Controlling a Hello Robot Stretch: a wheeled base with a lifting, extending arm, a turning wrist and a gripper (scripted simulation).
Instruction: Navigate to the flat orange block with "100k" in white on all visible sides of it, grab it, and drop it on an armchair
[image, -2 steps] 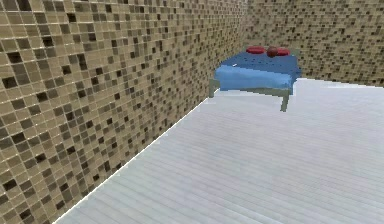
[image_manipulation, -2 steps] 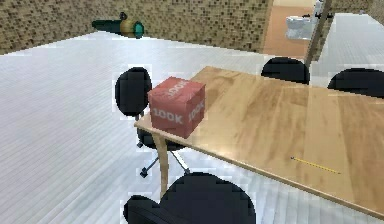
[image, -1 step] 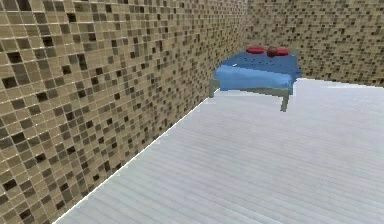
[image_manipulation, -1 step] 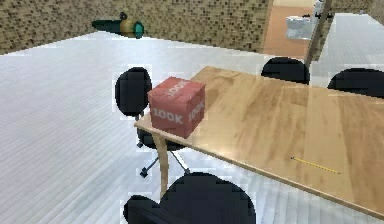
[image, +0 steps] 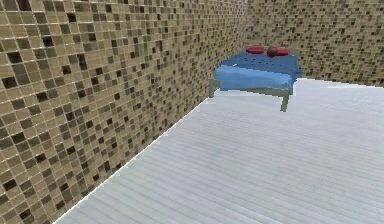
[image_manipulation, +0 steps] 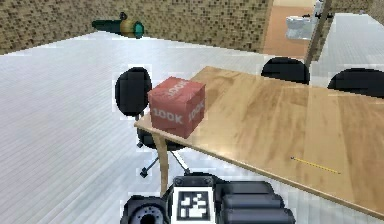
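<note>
One reach short: Stretch lining up on "100k" block

Gripper (image_manipulation: 143, 210) is showing at arm side view's bottom edge, fingers cropped, so can't tell grip state or any load. Orange-red block (image_manipulation: 177, 103) is sitting on wooden table's (image_manipulation: 290, 125) near corner, just beyond. Prob. step: grab, w/ arm needing raising & extending. Black chair (image_manipulation: 133, 90) is hiding partly behind block.

- A reddish-orange block (image_manipulation: 177, 103) with white print on its sides sits on the left corner of a wooden table (image_manipulation: 290, 125).
- A black chair (image_manipulation: 132, 90) stands just beside that corner.
- A second chair (image_manipulation: 285, 69) and a third chair (image_manipulation: 357, 82) stand at the table's far edge.
- A thin yellow stick (image_manipulation: 315, 165) lies on the tabletop, well apart from the block.
- A green thing (image_manipulation: 130, 27) lies by the far wall.
- The gripper (image_manipulation: 142, 212) shows at the bottom edge; whether it holds anything cannot be told.
</note>
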